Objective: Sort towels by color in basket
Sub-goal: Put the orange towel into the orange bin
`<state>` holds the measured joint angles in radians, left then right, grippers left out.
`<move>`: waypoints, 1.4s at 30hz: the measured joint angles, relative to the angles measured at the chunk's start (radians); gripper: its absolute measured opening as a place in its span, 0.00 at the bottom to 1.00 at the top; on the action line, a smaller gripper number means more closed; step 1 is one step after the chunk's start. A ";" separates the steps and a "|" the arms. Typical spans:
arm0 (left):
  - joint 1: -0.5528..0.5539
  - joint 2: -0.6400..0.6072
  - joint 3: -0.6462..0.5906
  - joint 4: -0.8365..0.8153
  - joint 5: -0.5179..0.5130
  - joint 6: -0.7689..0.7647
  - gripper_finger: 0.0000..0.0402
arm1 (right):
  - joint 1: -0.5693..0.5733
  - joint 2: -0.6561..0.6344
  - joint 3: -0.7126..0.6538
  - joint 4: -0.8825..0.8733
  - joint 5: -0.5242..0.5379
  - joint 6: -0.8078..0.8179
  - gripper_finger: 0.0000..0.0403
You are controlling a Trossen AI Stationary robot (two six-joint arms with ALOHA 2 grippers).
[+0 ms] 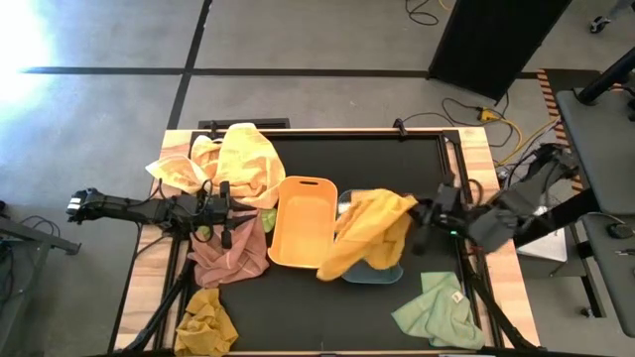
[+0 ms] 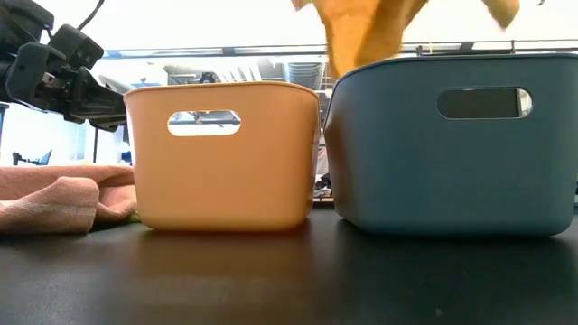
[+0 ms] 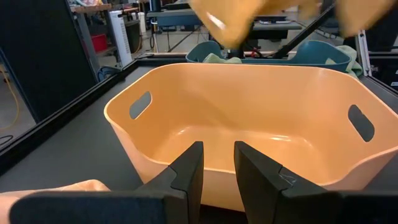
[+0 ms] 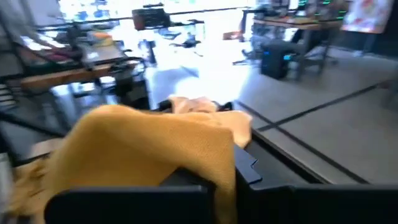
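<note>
A mustard-yellow towel (image 1: 369, 230) hangs from my right gripper (image 1: 421, 214) over the blue tub (image 1: 382, 272); in the low view the towel (image 2: 361, 34) shows above the blue tub's rim (image 2: 433, 60). My left gripper (image 3: 218, 168) is level, just left of the orange tub (image 1: 303, 223). It is slightly open and holds nothing. A salmon pink towel (image 1: 230, 254) lies crumpled below it. A yellow and orange pile (image 1: 233, 159), another mustard towel (image 1: 204, 323) and a pale green towel (image 1: 437, 311) lie on the table. My right gripper is shut on the mustard-yellow towel near its right end (image 1: 407, 206), coming level from the table's right side. The cloth (image 4: 143, 143) drapes over the fingers and hides the place of contact. The rest hangs slack toward the left, above the blue tub.
The orange tub (image 2: 221, 153) and the blue tub (image 2: 452, 144) stand side by side mid-table. A scrap of lime green cloth (image 1: 268, 218) lies by the orange tub's left wall. Pale green cloth (image 3: 219, 58) shows in the blue tub. Bare black mat lies along the near edge.
</note>
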<state>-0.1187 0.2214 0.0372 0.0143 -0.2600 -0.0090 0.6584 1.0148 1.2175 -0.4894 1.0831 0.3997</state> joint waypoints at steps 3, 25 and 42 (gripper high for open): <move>0.000 0.000 0.000 0.000 0.000 0.000 0.19 | -0.072 0.052 0.000 0.043 0.001 -0.018 0.02; 0.000 0.000 0.000 0.000 0.000 0.000 0.19 | -0.460 0.360 0.004 0.757 -0.519 -0.459 0.02; 0.000 0.000 0.000 0.000 0.000 0.000 0.19 | -0.499 0.575 0.036 1.074 -0.882 -0.391 0.02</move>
<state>-0.1188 0.2212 0.0372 0.0143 -0.2600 -0.0090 0.1595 1.5893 1.2533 0.5851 0.2013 0.0091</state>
